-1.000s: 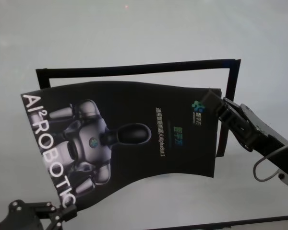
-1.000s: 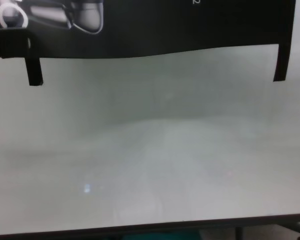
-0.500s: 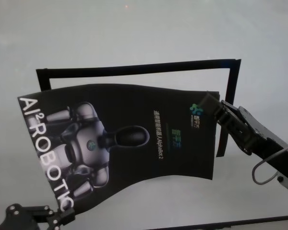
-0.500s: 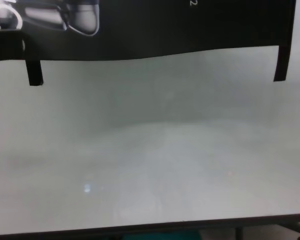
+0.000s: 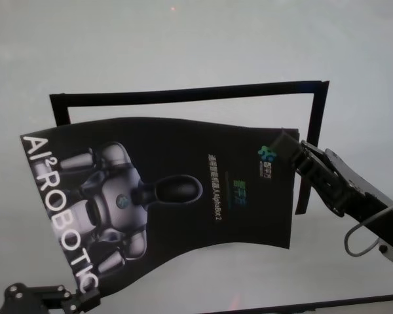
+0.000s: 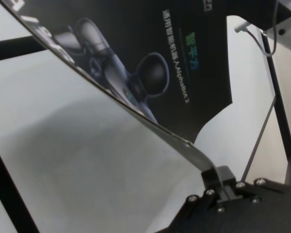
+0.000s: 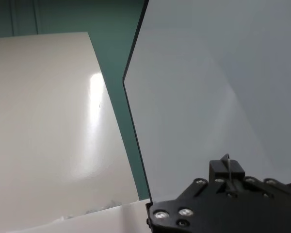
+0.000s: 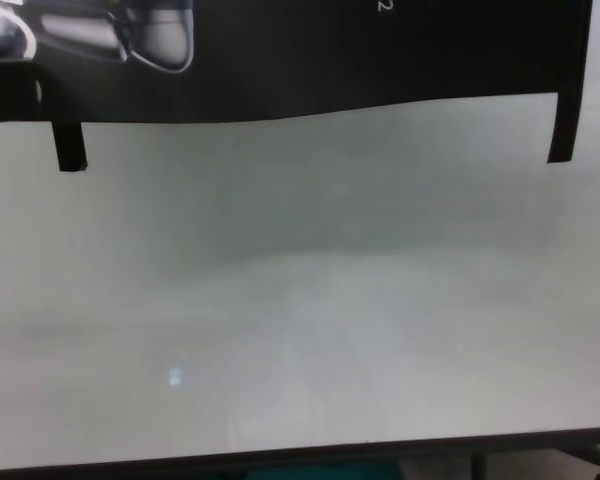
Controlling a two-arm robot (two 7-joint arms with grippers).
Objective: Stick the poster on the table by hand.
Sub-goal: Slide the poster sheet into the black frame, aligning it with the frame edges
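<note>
The poster, black and glossy with a grey robot figure and white letters, hangs bowed in the air above the table. My left gripper is shut on its near left corner at the bottom of the head view. In the left wrist view the left gripper pinches the poster's thin edge. My right gripper is shut on the far right corner. In the right wrist view the right gripper clamps a sliver of sheet. The chest view shows the poster's lower edge at the top.
Narrow black tape strips form an open frame on the table behind and to the right of the poster; two strip ends show in the chest view. The table's dark front edge runs near me. A second white surface lies beyond the table's side.
The poster's left end has drifted further left and nearer to me, and my left gripper has sunk lower in the head view. The right gripper has shifted only slightly.
</note>
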